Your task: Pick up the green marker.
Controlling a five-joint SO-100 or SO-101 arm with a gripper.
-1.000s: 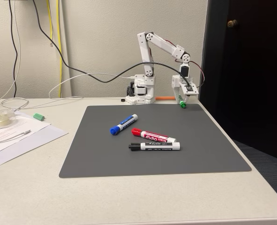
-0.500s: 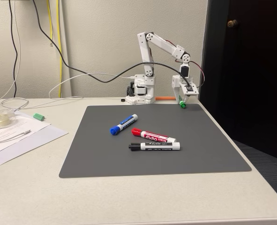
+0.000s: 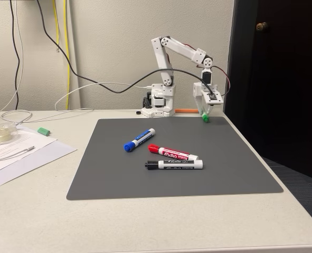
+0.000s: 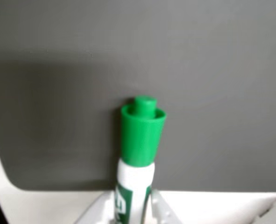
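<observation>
The green marker (image 3: pixel 204 116) hangs from my gripper (image 3: pixel 205 110) at the far right corner of the grey mat (image 3: pixel 103 174). Its green end points down, close above the mat. In the wrist view the green marker (image 4: pixel 139 140) runs up from the bottom edge, green end first, with its white printed barrel pinched between the two white fingers (image 4: pixel 162 211) of my gripper (image 4: pixel 134 207). The gripper is shut on it. Whether the green end touches the mat I cannot tell.
On the mat's middle lie a blue marker (image 3: pixel 139 139), a red marker (image 3: pixel 172 153) and a black marker (image 3: pixel 175 164). Papers (image 3: pixel 24 153) and a small green piece (image 3: pixel 44 130) sit at the left. The arm base (image 3: pixel 158 103) and cables stand behind the mat.
The arm's upper links have tipped slightly to the left. The gripper and the green marker sit at almost the same spot, perhaps a touch higher.
</observation>
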